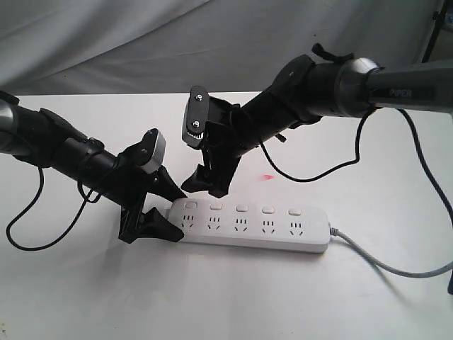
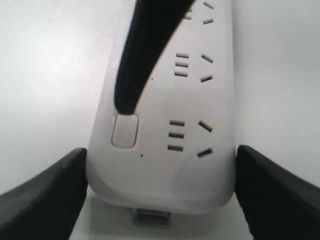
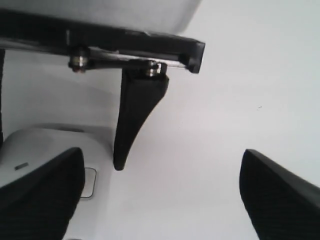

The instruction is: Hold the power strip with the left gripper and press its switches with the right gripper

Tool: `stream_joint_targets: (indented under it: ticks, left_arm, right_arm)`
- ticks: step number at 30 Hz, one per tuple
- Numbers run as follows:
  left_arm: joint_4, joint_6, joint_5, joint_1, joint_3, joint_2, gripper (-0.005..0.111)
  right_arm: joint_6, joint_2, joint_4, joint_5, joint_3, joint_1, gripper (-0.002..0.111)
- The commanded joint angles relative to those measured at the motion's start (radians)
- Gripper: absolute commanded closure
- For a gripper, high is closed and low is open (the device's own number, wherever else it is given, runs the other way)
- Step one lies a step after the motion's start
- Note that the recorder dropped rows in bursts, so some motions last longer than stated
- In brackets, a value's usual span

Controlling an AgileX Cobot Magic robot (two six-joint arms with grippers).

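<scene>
The white power strip lies flat on the table, its grey cord running off to the right. My left gripper is shut on the strip's left end, one finger against each long side. My right gripper hangs open above that same end. One of its fingers has its tip above the strip, clear of the first switch. In the right wrist view the right gripper spans bare table, with that switch half hidden by one finger.
A white table carries everything, with a grey cloth hanging behind it. Black arm cables loop over the table at the left and in the middle. A small red light spot lies behind the strip.
</scene>
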Motion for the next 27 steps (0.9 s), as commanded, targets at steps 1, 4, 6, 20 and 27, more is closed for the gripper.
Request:
stream_joint_targets:
  ticks: [1,4,6,20,27]
  left_arm:
    - [-0.003,0.002,-0.031,-0.004,-0.006,-0.003,0.104]
    - [-0.003,0.002,-0.031,-0.004,-0.006,-0.003,0.104]
    - [-0.003,0.002,-0.031,-0.004,-0.006,-0.003,0.104]
    - [-0.003,0.002,-0.031,-0.004,-0.006,-0.003,0.104]
    - [-0.003,0.002,-0.031,-0.004,-0.006,-0.003,0.104]
  right_arm:
    - [0.008,-0.015,-0.019,0.008,0.007,0.002,0.031]
    - [0.021,-0.013,-0.059,0.008,0.007,0.000,0.031]
    - [0.042,-0.013,-0.075,0.008,0.007,0.000,0.031]
    - [0.130,-0.017,-0.155,0.090,0.007,-0.061,0.031]
    - [0.102,-0.006,-0.115,0.117,0.007,-0.067,0.031]
